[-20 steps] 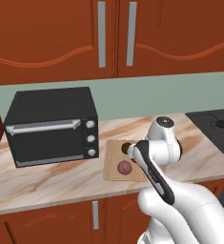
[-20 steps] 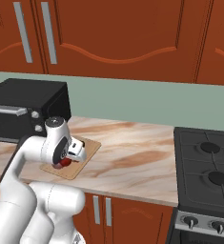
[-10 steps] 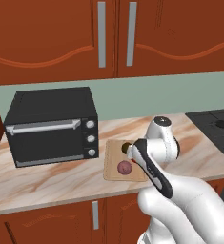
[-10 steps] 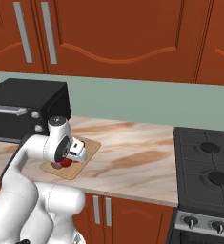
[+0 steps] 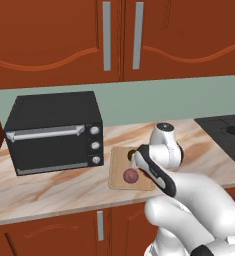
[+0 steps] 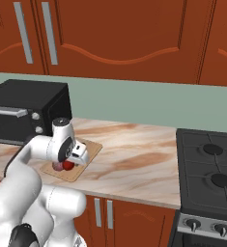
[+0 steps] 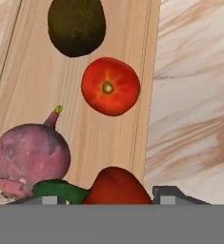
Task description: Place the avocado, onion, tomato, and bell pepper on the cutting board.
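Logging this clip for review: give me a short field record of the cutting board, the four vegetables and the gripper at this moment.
cutting board: on the marble counter, right of the toaster oven
avocado: lying on the board
tomato: on the board, next to the avocado, apart from it
onion: on the board, beside the pepper's stem
bell pepper: between the finger tips, over the board's edge
gripper: open around the bell pepper, low over the board
left to do: move the gripper away
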Tool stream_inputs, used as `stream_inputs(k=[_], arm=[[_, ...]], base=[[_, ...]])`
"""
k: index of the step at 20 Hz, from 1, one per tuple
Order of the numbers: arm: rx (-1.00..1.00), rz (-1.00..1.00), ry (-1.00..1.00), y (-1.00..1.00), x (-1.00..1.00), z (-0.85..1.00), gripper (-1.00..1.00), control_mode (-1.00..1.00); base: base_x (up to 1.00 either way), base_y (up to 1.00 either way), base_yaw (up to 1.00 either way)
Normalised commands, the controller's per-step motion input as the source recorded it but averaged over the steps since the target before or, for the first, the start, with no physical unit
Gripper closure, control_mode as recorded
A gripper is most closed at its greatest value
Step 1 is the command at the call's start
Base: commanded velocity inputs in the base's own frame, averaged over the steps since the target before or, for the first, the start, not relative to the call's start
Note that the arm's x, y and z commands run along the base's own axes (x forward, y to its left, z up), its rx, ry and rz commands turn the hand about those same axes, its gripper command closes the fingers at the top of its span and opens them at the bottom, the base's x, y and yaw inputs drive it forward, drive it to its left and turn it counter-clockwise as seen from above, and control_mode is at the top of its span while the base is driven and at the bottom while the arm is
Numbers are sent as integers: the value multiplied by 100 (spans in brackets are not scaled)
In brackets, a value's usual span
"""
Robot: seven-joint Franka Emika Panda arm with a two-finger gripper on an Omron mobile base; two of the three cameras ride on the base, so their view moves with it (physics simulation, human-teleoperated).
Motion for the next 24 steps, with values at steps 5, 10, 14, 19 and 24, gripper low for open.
stream_inputs(k=[5, 10, 14, 19, 24], arm=[[0, 0, 0, 0, 0, -58, 100, -100], [0, 0, 0, 0, 0, -52, 100, -100], [0, 0, 0, 1, 0, -37, 100, -100], [0, 0, 0, 4, 0, -30, 100, -100], [0, 0, 0, 2, 2, -29, -100, -100]], base=[[0, 0, 0], [0, 0, 0], [0, 0, 0], [0, 0, 0], [0, 0, 0]])
